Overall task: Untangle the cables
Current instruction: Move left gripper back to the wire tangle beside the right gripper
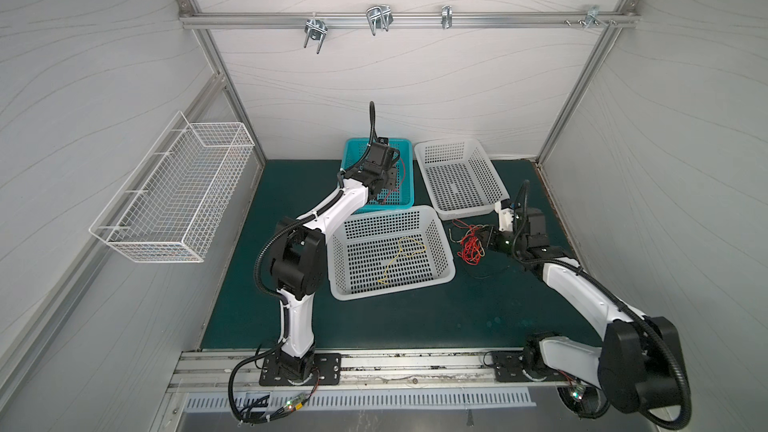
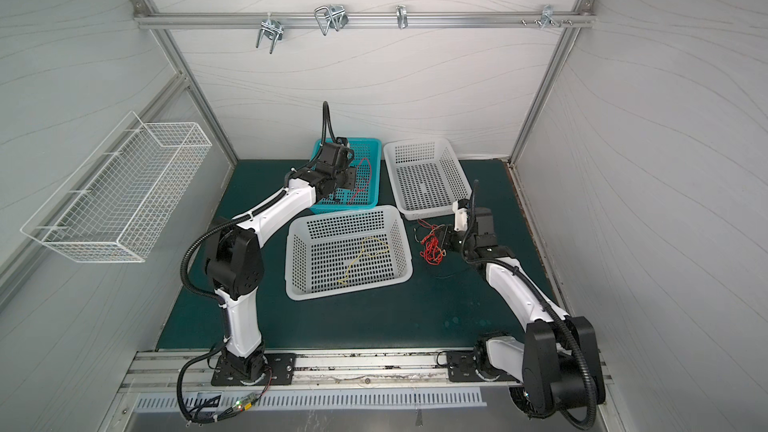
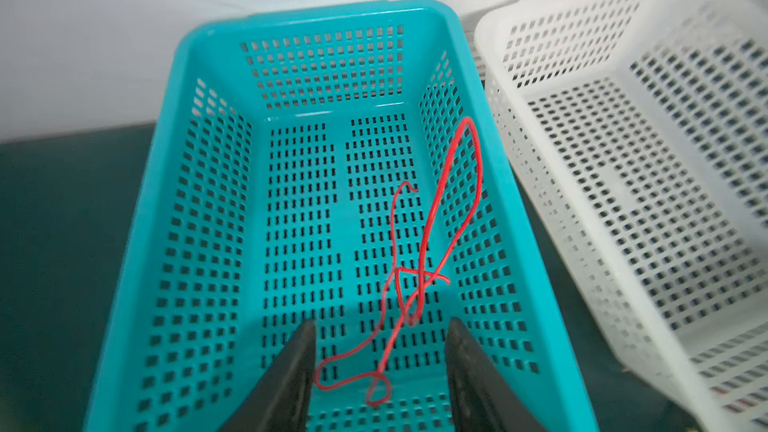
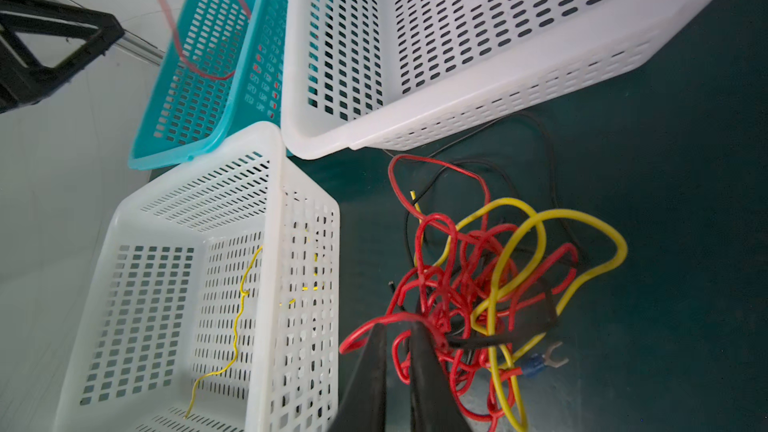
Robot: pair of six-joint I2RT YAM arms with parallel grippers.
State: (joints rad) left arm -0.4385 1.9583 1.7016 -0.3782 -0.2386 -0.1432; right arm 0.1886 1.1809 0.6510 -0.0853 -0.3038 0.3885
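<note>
Left pincer stood apart over a thin red wire in the teal plastic basket; right pincer pinched the red-yellow wire tangle, needing another pull.

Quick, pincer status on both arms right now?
Left pincer: open and empty; a red cable lies loose in the teal basket beneath it.
Right pincer: closed on a red strand of the cable tangle.
</note>
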